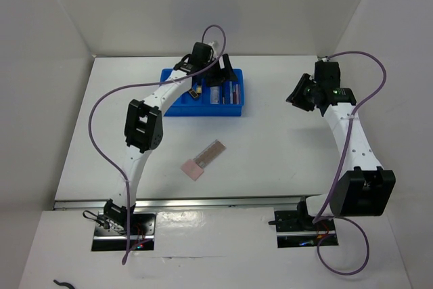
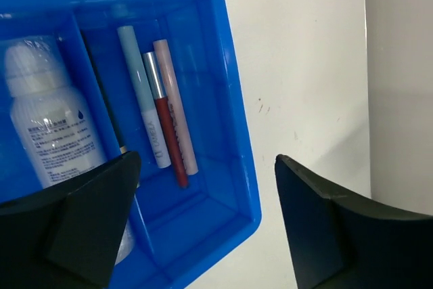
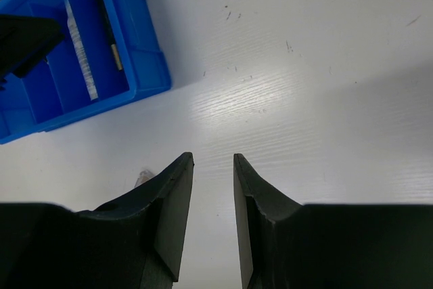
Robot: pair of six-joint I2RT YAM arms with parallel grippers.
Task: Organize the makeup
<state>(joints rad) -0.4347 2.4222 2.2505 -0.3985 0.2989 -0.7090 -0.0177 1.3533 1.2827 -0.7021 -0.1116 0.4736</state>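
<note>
From above, one blue plastic tray [image 1: 203, 112] is sitting at the far side of the white table [image 1: 284, 160]. One flat pink palette [image 1: 203, 159] is lying on the bare table, well apart from the tray. The left gripper [image 1: 216, 72] is hanging over the tray, and the right gripper [image 1: 298, 93] is hovering off to its right.

In the left wrist view, the left gripper [image 2: 203, 221] is standing wide open and holding nothing. One white bottle [image 2: 47, 120] is filling one compartment. In the next, three slim sticks are lying side by side: one pale blue [image 2: 139, 93], one red with a silver cap [image 2: 166, 126], one pink [image 2: 179, 106].

In the right wrist view, the right gripper [image 3: 211, 160] is showing only a narrow gap, with nothing in it, above the smooth table. In the tray's corner the edge of the white bottle and one black pencil [image 3: 108, 28] with a gold band are showing.
</note>
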